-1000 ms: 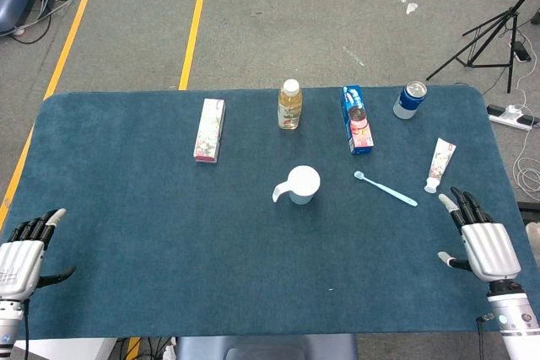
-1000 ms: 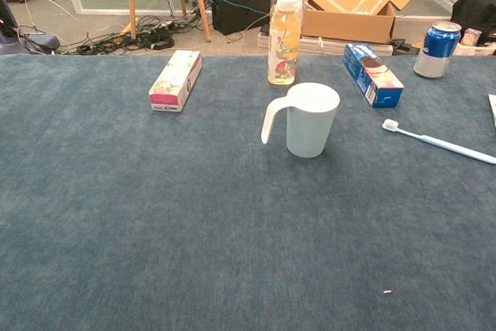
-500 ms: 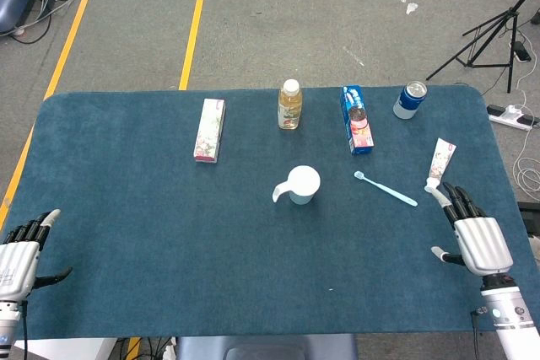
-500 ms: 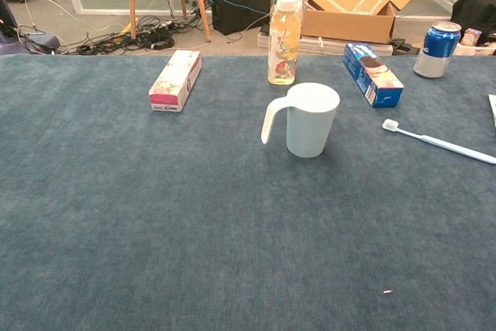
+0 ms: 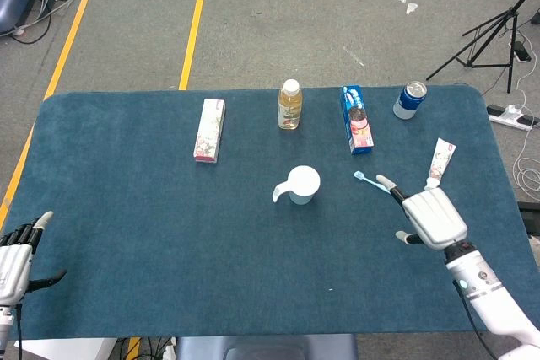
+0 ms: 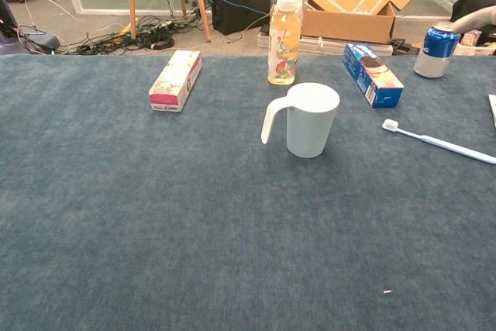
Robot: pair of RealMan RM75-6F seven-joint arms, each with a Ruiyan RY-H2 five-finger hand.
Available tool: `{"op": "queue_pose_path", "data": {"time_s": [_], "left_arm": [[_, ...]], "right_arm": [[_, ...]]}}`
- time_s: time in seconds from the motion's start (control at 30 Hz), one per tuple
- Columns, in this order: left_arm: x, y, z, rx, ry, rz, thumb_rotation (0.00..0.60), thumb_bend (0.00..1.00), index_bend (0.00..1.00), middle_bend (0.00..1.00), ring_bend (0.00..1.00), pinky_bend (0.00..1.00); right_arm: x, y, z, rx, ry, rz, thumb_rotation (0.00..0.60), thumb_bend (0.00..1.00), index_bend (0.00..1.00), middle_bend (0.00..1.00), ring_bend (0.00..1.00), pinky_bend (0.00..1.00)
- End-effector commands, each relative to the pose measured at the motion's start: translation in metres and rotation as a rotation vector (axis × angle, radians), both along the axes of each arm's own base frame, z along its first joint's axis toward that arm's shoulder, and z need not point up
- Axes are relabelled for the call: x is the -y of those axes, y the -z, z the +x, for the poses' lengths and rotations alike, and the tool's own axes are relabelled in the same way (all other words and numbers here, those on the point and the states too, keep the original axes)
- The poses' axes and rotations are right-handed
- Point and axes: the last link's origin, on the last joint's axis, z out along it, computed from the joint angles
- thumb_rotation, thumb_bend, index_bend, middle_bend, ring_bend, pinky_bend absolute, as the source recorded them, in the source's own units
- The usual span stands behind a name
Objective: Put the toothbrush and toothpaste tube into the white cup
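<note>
The white cup (image 5: pixel 302 185) stands upright mid-table, its handle pointing left; the chest view shows the cup (image 6: pixel 311 120) at centre. A light blue toothbrush (image 5: pixel 364 178) lies to its right, bristle end toward the cup. Its handle is hidden under my right hand (image 5: pixel 431 217), which hovers over it with fingers stretched out and nothing held. In the chest view the toothbrush (image 6: pixel 438 142) lies flat on the cloth. The white toothpaste tube (image 5: pixel 438 162) lies just beyond that hand. My left hand (image 5: pixel 13 252) is at the near left table edge, fingers apart.
Along the far side stand a pink carton (image 5: pixel 209 130), a juice bottle (image 5: pixel 289 104), a blue box (image 5: pixel 357 119) and a blue can (image 5: pixel 410 99). The blue cloth-covered table (image 5: pixel 169 233) ends close behind the can. A tripod (image 5: pixel 494 35) stands on the floor at right.
My right hand has moved left and forward from the table's right edge to above the toothbrush handle. The left hand has slid slightly back toward the near corner.
</note>
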Motion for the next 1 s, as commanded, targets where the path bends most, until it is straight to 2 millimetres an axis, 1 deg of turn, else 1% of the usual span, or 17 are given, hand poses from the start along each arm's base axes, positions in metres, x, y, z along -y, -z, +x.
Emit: {"op": "queue_pose_path", "data": {"time_s": [0.03,0.2,0.33,0.47,0.57,0.73,1.0], "left_arm": [[0.001,-0.003,0.000,-0.002,-0.005,0.008,0.600,0.00,0.06,0.18,0.20,0.27],[0.002,-0.009,-0.002,-0.005,-0.018,0.026,0.600,0.00,0.06,0.19,0.20,0.27],[0.004,-0.012,-0.002,-0.004,-0.022,0.034,0.600,0.00,0.06,0.19,0.20,0.27],[0.007,-0.015,-0.001,-0.003,-0.021,0.041,0.600,0.00,0.06,0.19,0.20,0.27],[0.010,-0.019,-0.001,-0.002,-0.025,0.053,0.600,0.00,0.06,0.20,0.20,0.28],[0.015,-0.027,-0.001,-0.006,-0.036,0.080,0.600,0.00,0.06,0.20,0.20,0.28],[0.020,-0.032,-0.001,-0.010,-0.047,0.099,0.600,0.00,0.06,0.20,0.20,0.28]], "right_arm": [[0.032,0.006,0.038,-0.051,-0.034,0.042,0.600,0.00,0.16,0.86,0.92,0.99],[0.060,0.026,0.058,-0.104,-0.059,0.052,0.600,0.00,0.19,0.96,1.00,1.00],[0.079,0.047,0.070,-0.132,-0.062,0.072,0.600,0.00,0.20,0.97,1.00,1.00],[0.091,0.067,0.079,-0.145,-0.059,0.100,0.600,0.00,0.21,0.97,1.00,1.00],[0.097,0.083,0.084,-0.153,-0.065,0.124,0.600,0.00,0.23,0.98,1.00,1.00],[0.100,0.104,0.089,-0.166,-0.081,0.160,0.600,0.00,0.25,0.98,1.00,1.00],[0.104,0.122,0.091,-0.169,-0.096,0.186,0.600,0.00,0.29,0.98,1.00,1.00]]}}
